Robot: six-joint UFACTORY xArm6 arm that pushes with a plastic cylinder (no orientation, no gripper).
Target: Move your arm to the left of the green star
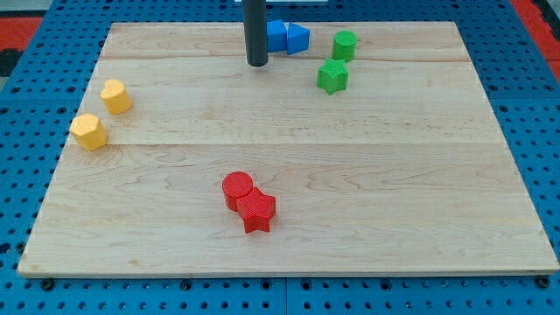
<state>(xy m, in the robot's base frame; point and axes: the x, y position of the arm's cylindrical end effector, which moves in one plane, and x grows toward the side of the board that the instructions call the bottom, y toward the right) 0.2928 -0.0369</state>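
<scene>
you have no pincer, just my tip (256,64); the green star (332,77) sits off to its view's right, well apart.

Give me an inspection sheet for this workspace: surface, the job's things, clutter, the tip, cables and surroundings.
Surface: light wooden board, lying flat.
Job's things: green star block near the view's top, right of centre.
Clutter: green cylinder just above the star; two blue blocks touching each other at the top; two yellow blocks at the view's left; red cylinder touching the red star near the bottom.
Tip: my tip rests on the board left of the green star, apart from it, beside the blue blocks.
Cables: nothing seen.
Surroundings: blue perforated base around the board; a red patch at the top corners.
</scene>
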